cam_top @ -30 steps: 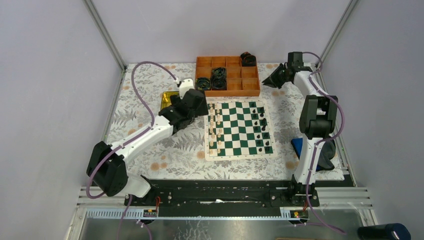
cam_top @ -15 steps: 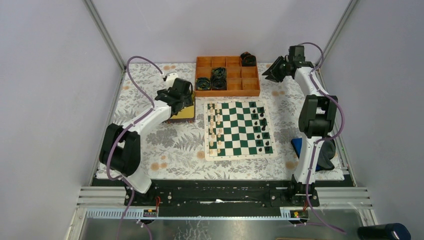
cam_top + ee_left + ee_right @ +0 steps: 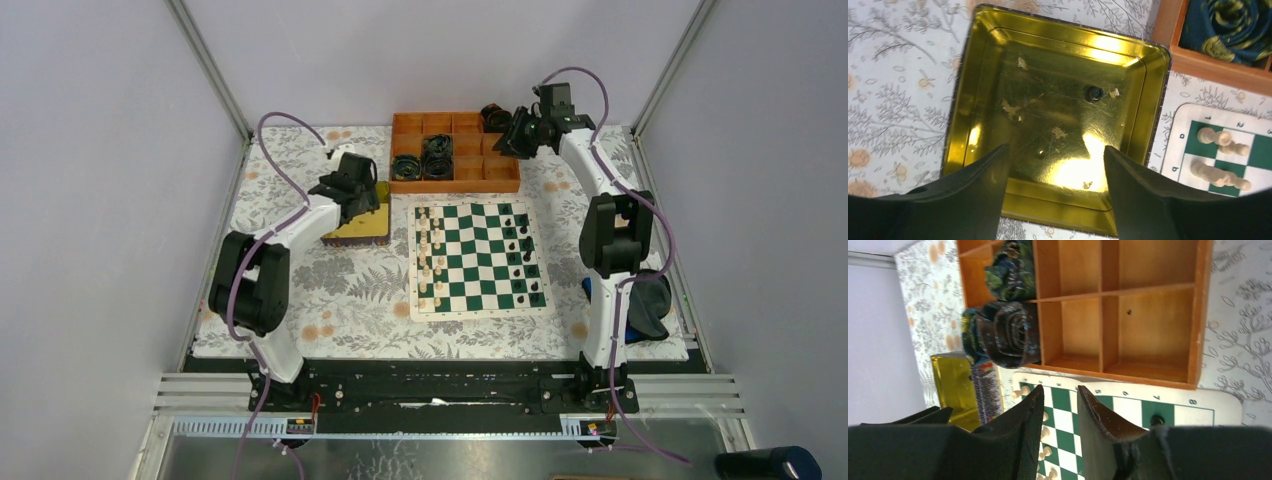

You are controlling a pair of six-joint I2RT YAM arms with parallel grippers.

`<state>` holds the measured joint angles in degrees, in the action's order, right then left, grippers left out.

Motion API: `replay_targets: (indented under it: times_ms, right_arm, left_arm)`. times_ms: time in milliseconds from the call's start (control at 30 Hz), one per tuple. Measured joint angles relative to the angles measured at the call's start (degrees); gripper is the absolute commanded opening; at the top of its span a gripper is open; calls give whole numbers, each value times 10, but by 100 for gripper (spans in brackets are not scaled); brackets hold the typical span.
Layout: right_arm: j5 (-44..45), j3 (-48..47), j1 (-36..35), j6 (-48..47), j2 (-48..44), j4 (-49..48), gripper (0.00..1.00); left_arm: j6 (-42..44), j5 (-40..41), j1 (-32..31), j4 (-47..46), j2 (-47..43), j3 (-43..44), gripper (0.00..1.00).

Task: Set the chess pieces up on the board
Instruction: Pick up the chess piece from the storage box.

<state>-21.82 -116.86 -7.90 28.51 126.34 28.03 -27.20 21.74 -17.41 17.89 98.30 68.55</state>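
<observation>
**What the Views Hide or Cut Short**

In the left wrist view, a small dark round thing (image 3: 1093, 93) lies in the shiny yellow square tin (image 3: 978, 100), toward 1 o'clock from its middle. It is too small to identify. The green-and-white chessboard mat (image 3: 1193, 117) is cut off at the 4 o'clock corner, showing only a few cream-white chessmen (image 3: 1215, 136).

In the right wrist view, the orange compartment tray (image 3: 1198, 315) runs off the top edge. At 5 o'clock, a black chessman (image 3: 1157, 420) sits half hidden behind one dark finger (image 3: 1098, 435) of the right gripper (image 3: 1060, 392).
</observation>
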Motion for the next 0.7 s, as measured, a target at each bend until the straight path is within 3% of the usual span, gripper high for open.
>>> replay_targets:
  times_ms: [300,567,700]
  right_arm:
    - [15,28,10,-14,-4,4,38]
    - [14,28,10,-16,-15,4,37]
    - [14,28,10,-16,-15,4,38]
  left_arm:
    - [26,-29,0,-23,85,49,68]
    - [37,-31,1,-40,131,101,57]
    - [38,-34,2,-42,157,114,56]
